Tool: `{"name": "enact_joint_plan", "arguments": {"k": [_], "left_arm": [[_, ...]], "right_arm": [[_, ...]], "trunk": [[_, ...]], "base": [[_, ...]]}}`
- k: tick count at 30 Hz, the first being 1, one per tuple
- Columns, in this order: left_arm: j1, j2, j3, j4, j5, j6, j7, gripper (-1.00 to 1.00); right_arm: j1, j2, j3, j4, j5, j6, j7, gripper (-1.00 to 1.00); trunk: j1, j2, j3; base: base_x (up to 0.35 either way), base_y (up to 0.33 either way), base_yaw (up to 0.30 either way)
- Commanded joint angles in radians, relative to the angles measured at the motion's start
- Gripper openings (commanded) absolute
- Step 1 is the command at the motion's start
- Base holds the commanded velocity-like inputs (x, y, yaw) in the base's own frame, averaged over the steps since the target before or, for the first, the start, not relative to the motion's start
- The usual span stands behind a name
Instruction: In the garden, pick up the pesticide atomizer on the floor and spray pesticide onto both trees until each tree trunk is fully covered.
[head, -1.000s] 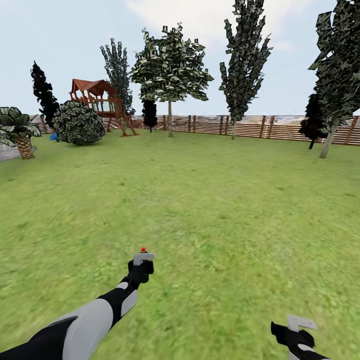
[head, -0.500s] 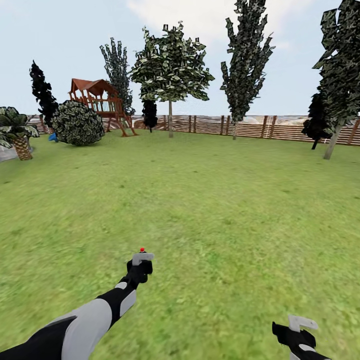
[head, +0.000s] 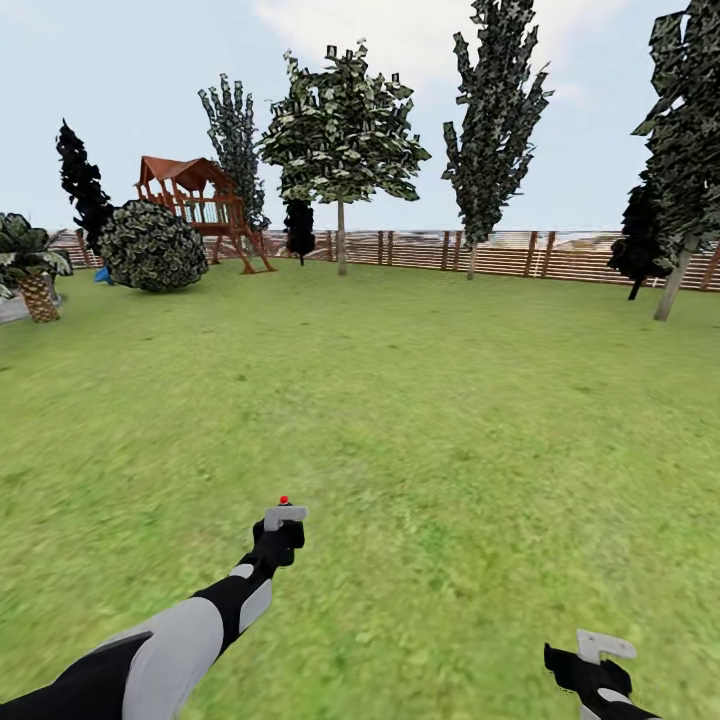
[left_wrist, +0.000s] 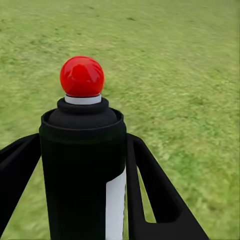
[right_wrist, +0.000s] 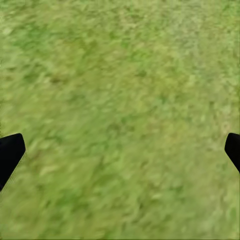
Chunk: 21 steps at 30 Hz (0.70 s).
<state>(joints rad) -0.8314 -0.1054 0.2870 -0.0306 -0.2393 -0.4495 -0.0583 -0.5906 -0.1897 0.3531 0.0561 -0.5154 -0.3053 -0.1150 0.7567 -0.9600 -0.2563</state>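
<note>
Standing upright btwn left fingers (left_wrist: 150, 190): pesticide atomizer (left_wrist: 82, 165).

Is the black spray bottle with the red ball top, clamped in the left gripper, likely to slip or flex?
The black cylindrical spray bottle looks rigid, so probably won't flex. Its smooth round body might twist between the left gripper fingers flanking it.

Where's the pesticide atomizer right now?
The pesticide atomizer is gripped upright in the left hand, held out over the lawn, low and left of centre in the head view.

Bright, even, shadowless daylight; lawn (head: 450, 400) texture smeared soft, blurriest in the wrist views.
</note>
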Motion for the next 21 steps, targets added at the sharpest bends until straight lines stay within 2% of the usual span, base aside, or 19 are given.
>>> {"name": "enact_joint_plan", "arguments": {"k": [1,14,18,21], "left_arm": [[0.000,0.000,0.000,0.000,0.000,0.000,0.000,-1.00],[0.000,0.001,0.000,0.000,0.000,0.000,0.000,-1.00],[0.000,0.001,0.000,0.000,0.000,0.000,0.000,-1.00],[0.000,0.001,0.000,0.000,0.000,0.000,0.000,-1.00]], "right_arm": [[0.000,0.001,0.001,0.000,0.000,0.000,0.000,1.00],[0.003,0.011,0.003,0.001,0.000,0.002,0.001,1.00],[0.003,0.016,0.003,0.001,0.050,0.002,0.001,1.00],[0.003,0.015,0.002,0.001,0.067,0.002,0.002,1.00]], "trunk": [[0.000,0.000,0.000],[0.000,0.000,0.000],[0.000,0.000,0.000],[0.000,0.000,0.000]], "base": [[0.350,0.000,0.000],[0.350,0.000,0.000],[0.350,0.000,0.000],[0.350,0.000,0.000]]}}
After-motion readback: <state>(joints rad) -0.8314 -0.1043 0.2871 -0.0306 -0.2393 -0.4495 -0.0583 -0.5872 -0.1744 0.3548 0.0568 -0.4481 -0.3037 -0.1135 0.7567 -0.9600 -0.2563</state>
